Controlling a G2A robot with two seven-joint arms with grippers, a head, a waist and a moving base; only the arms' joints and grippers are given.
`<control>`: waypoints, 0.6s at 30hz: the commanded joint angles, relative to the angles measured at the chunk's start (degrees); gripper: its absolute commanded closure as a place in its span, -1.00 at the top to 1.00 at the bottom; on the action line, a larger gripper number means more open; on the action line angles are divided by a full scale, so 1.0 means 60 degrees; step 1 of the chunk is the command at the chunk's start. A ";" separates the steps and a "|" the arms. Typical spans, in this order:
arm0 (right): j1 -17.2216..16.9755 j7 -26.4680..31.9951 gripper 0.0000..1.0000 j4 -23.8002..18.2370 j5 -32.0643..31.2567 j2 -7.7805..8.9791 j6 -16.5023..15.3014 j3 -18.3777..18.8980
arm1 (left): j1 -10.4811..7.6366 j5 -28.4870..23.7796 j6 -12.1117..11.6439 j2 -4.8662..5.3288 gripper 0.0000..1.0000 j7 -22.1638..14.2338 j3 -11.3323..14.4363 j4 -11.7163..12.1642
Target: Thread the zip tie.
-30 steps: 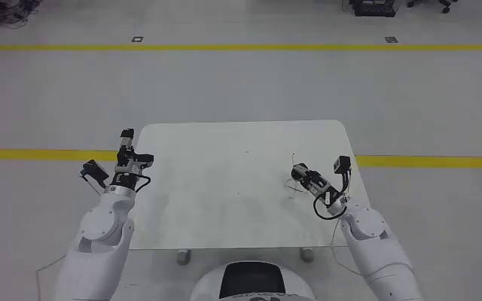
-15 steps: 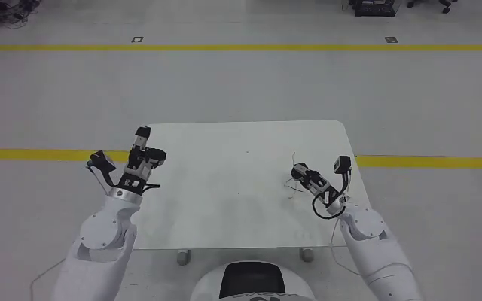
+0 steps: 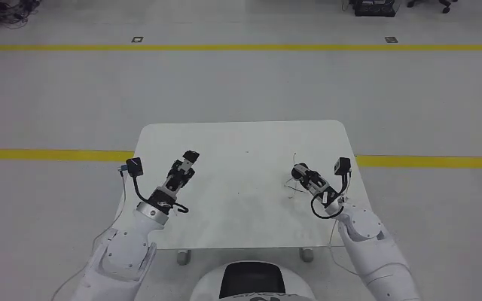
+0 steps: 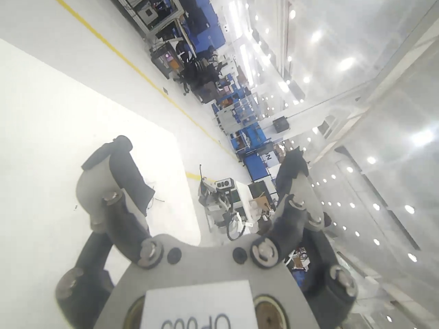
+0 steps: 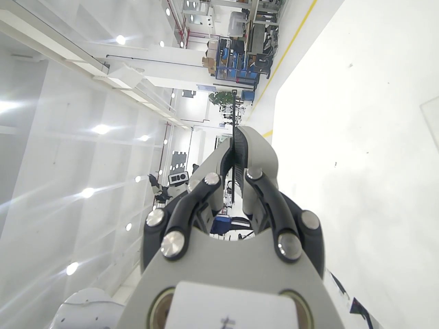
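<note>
A thin black zip tie (image 5: pixel 234 111) sticks straight out past the fingertips of my right gripper (image 5: pixel 236 135), which is shut on it. From above, this gripper (image 3: pixel 298 172) sits over the right part of the white table (image 3: pixel 241 143), and the zip tie (image 3: pixel 293 159) rises from it as a fine dark strand. My left gripper (image 3: pixel 187 161) hovers over the left part of the table, open with nothing between its fingers. In the left wrist view, the left gripper (image 4: pixel 205 159) points across the table at the right gripper (image 4: pixel 214 200) and the zip tie (image 4: pixel 201 170).
The table's near right corner (image 4: pixel 192 227) is rounded, with floor beyond it. Yellow floor lines (image 3: pixel 422 160) run past both sides of the table. The stretch of tabletop (image 3: pixel 241 177) between the two grippers is bare white.
My left arm has swung in from the table's left edge to over the left part of the table, turning its gripper toward the right one. The right arm has stayed put.
</note>
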 commanded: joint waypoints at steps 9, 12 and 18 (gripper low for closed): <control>0.0118 -0.0417 -1.00 -0.0022 -0.0016 -0.0064 0.0108 -0.0350 | -0.0384 0.3969 0.0037 0.0016 1.00 0.0218 0.1118 -0.0251; 0.0207 -0.0573 -1.00 0.0083 0.0000 -0.0098 0.0091 -0.0514 | -0.0720 0.5715 0.0350 -0.0040 1.00 0.0604 0.1966 -0.0125; 0.0390 -0.0804 -1.00 0.0325 0.0188 -0.0162 0.0244 -0.0775 | -0.1163 0.8126 0.1061 -0.0141 1.00 0.1241 0.3112 0.0353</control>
